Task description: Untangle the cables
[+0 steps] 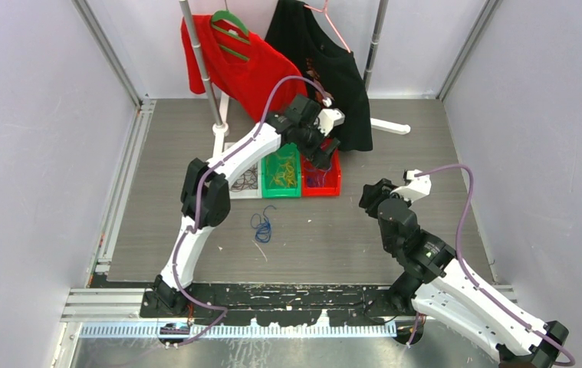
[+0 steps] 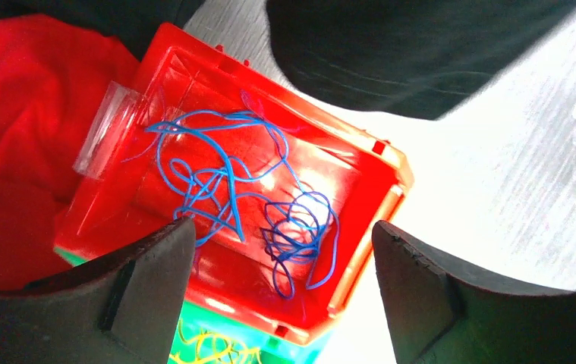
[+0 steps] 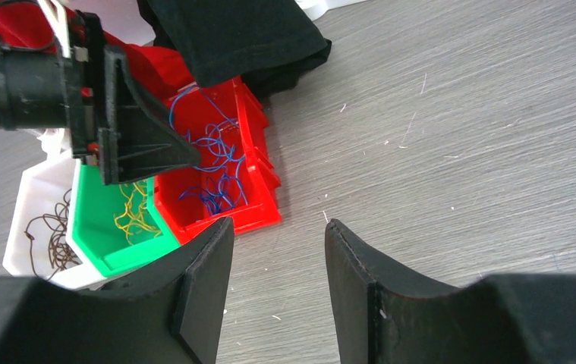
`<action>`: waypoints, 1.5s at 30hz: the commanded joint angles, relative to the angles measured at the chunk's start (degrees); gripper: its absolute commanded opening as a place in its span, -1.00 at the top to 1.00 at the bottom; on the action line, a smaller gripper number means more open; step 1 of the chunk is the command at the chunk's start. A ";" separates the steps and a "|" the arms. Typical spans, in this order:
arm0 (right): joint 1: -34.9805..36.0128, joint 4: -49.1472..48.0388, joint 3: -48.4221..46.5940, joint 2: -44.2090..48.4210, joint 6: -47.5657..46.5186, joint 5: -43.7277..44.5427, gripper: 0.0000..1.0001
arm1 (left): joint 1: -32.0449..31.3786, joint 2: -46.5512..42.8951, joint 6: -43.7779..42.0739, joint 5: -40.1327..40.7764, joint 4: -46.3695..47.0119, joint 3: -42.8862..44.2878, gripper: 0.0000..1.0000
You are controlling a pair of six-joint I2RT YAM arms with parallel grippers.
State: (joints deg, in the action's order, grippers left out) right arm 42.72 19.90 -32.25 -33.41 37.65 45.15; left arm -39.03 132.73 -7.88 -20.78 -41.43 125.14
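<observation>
Top view: loose blue clump point(image 1: 263, 224) sits on the bench point(image 1: 425, 153) at approx 7 o'clock from my L fingers point(image 1: 323, 152) and approx 9 o'clock from my R fingers point(image 1: 369, 198). Clump's long axis runs roughly 12–6, w/ a thin tail trailing toward 12–1. It lies on the L side, beside my L forearm, so L arm looks the better pick. That's a judgement; the gap to each set of fingers isn't very different.

L fingers: released, spread wide, nothing between them. They hang right over the red bin point(image 2: 376, 163), pointing down at the blue wires point(image 2: 224, 182) lying loose on its floor, not touching them.

R fingers: abt half open, empty, hanging over bare bench, well apart from the bins & the clump.

Other sorted stuff: yellow wires point(image 3: 134, 212) in the green bin point(image 3: 87, 243), dark wires point(image 3: 53, 235) in the white bin point(image 3: 30, 189), both at 9 o'clock of the red one.

Next, I reckon: swing L fingers back toward 7 & come down across the clump's short side.
</observation>
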 commanded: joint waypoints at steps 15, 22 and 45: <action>-0.27 -7.13 -2.66 -5.87 -6.80 -15.33 -0.26 | 4.89 -14.84 -3.16 -8.43 -21.05 9.96 -0.97; 3.52 -18.90 -7.48 -26.75 -6.59 -35.39 -0.26 | 14.44 -34.22 -10.91 -12.21 -28.66 -12.87 -0.99; 13.46 -24.64 -35.37 -74.20 -20.07 -48.14 0.03 | 32.08 -55.94 -22.53 -18.51 -37.41 -36.22 -0.78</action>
State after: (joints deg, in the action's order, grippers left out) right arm 56.40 -4.43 -63.53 -107.04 20.67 -3.11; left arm -7.35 79.33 -26.65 -36.18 -75.92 89.65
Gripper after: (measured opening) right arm 0.532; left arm 0.913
